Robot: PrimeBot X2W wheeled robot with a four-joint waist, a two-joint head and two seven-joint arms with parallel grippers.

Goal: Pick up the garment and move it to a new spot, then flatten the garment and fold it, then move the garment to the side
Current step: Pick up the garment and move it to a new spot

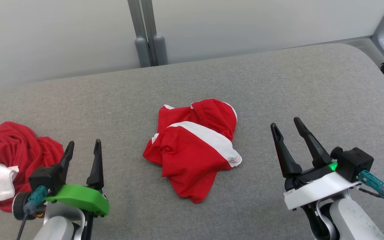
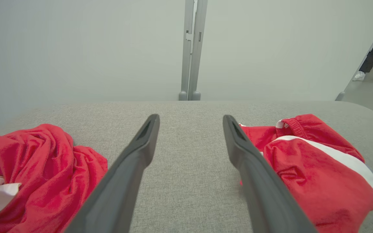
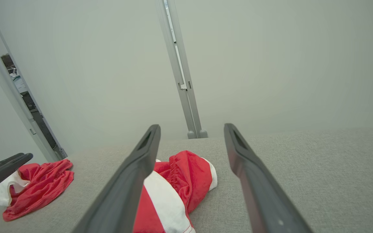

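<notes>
Red shorts (image 1: 193, 146) with a white stripe lie crumpled in the middle of the grey padded table (image 1: 278, 86), between the two arms. They are to the right of the left gripper (image 1: 84, 142) and to the left of the right gripper (image 1: 285, 122), touching neither. Both grippers hover with fingers spread wide and nothing in them. The heap's long axis runs roughly away from the robot — waistband at the far end. The right gripper looks slightly nearer, so flattening probably starts there. Another red heap (image 1: 15, 146) lies just beside the left gripper, well apart from the shorts.
</notes>
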